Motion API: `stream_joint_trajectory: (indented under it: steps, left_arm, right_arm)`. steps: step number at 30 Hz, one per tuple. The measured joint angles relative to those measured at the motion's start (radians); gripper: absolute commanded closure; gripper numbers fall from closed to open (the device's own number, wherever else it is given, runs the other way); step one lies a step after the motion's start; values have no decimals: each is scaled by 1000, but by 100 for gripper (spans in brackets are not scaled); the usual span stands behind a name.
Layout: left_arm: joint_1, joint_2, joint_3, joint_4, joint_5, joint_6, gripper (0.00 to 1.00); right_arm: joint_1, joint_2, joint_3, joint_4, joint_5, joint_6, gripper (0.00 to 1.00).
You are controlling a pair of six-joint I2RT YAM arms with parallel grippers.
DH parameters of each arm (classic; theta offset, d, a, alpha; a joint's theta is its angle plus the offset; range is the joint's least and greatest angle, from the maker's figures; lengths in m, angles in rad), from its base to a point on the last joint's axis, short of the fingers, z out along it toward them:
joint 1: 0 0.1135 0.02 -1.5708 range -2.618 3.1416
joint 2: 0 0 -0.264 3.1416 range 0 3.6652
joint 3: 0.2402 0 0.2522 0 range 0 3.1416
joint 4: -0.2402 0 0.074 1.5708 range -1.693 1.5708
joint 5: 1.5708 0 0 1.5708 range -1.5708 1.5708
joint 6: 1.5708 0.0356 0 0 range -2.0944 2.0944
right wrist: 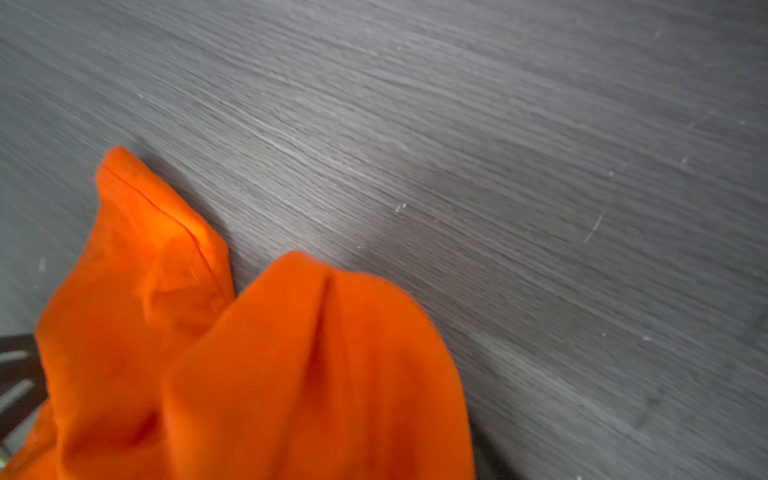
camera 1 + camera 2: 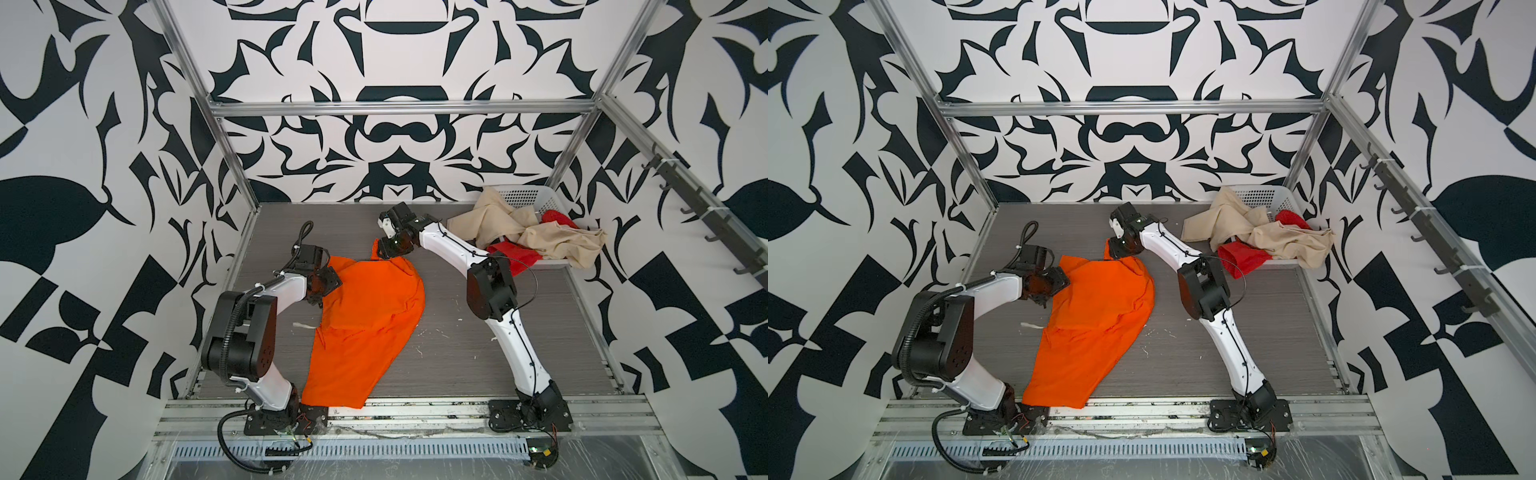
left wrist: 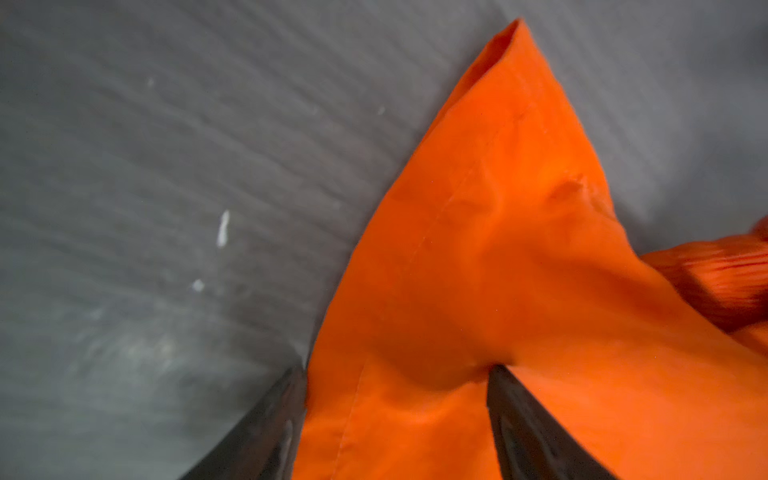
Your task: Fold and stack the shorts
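- Top views: the orange shorts (image 2: 365, 316) lie crumpled on the grey surface (image 2: 478, 332), running from the near rail to mid-table. The left claw (image 2: 326, 284) is at their far left edge, and the right claw (image 2: 386, 249) is at the far corner, where a peak of cloth rises to it.
- Top views, remainder: the beige shorts (image 2: 552, 245) and red shorts (image 2: 513, 255) spill from the white basket (image 2: 528, 197), well apart from both claws and not yet folded.
- Judged step: both claws are taking the far edge of the orange pair, either to spread it or to begin a fold.
- To do it well, both holds should sit on the hem itself and be secure before either arm lifts. The arms should then draw apart evenly so the cloth tightens without twisting.
- Left wrist view: the left claw (image 3: 397, 370) has its jaws standing well apart, with a hump of orange cloth lying between them. No pinch is evident, so it should close fully before pulling.
- Right wrist view: orange cloth stands in two peaks close to the lens and hides the jaws. Only a sliver of dark claw body shows. Whether this claw is clamped cannot be told.
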Motion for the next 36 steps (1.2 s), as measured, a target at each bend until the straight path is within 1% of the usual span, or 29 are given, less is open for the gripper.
stream_joint_trajectory:
  steps: [2, 5, 8, 11, 14, 16, 18, 23, 25, 27, 30, 33, 34, 35, 36]
  left_arm:
    - [0, 16, 1, 30, 1, 0, 50]
    - [-1, 41, 10, 62, 1, 5, 70]
    - [-2, 54, 11, 70, 1, 17, 85]
    - [-3, 49, 13, 56, 0, 38, 94]
    - [-5, 17, 35, 3, -11, 69, 95]
    - [-6, -19, 71, -32, -26, 96, 95]
    - [-6, -64, 119, -60, -42, 125, 95]
    - [7, -188, 266, -92, -80, 212, 95]
    - [11, -229, 312, -97, -97, 248, 95]
    - [15, -271, 349, -100, -118, 288, 94]
    - [21, -339, 365, -106, -143, 333, 93]
    - [23, -402, 337, -119, -147, 351, 87]
    - [23, -427, 308, -121, -147, 351, 83]
    - [24, -453, 266, -123, -146, 343, 76]
    - [25, -472, 229, -128, -143, 335, 69]
  right_arm:
    - [-1, -2, 2, -1, -2, 3, 80]
    - [-9, -19, -3, 8, -10, 24, 93]
    - [-18, -84, -56, 46, -26, 56, 100]
    - [-41, -177, -106, 82, -45, 88, 100]
    - [-75, -270, -112, 115, -66, 114, 100]
    - [-100, -316, -87, 124, -80, 126, 100]
    - [-125, -337, -19, 121, -95, 133, 100]
    - [-166, -336, 235, 126, -138, 135, 100]
    - [-171, -351, 274, 154, -153, 131, 100]
    - [-171, -386, 264, 204, -170, 129, 100]
    - [-171, -485, 125, 322, -197, 128, 100]
    - [-169, -629, -151, 481, -214, 142, 100]
    - [-169, -682, -270, 540, -215, 150, 100]
    - [-170, -737, -402, 598, -214, 159, 100]
    - [-170, -774, -498, 634, -211, 167, 94]
